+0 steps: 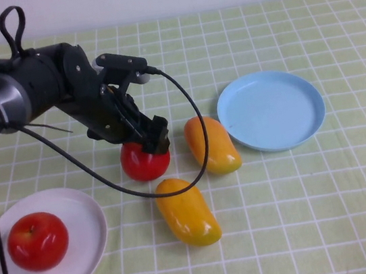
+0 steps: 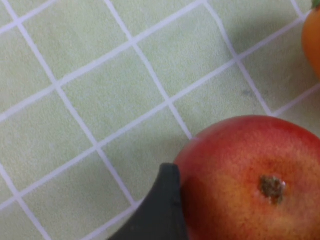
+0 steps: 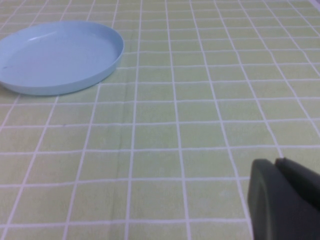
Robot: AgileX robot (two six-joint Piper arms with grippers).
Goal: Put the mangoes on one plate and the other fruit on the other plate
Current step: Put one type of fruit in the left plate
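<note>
One red apple (image 1: pixel 144 161) sits on the checked cloth mid-table. My left gripper (image 1: pixel 151 140) is down over it, open, with one dark finger (image 2: pixel 161 210) close beside the apple (image 2: pixel 250 175). The second apple (image 1: pixel 37 240) lies on the white plate (image 1: pixel 88 215) at front left. Two orange-yellow mangoes rest on the cloth, one (image 1: pixel 211 144) right of the gripper, its edge visible in the left wrist view (image 2: pixel 312 40), and one (image 1: pixel 187 211) nearer the front. The light blue plate (image 1: pixel 271 109) (image 3: pixel 60 55) holds nothing. My right gripper (image 3: pixel 285 200) is shut, low over bare cloth, outside the high view.
The left arm's black cable (image 1: pixel 195 128) loops down across the cloth between the two mangoes. Green checked cloth (image 1: pixel 330 212) covers the whole table, with open cloth at front right and behind the blue plate.
</note>
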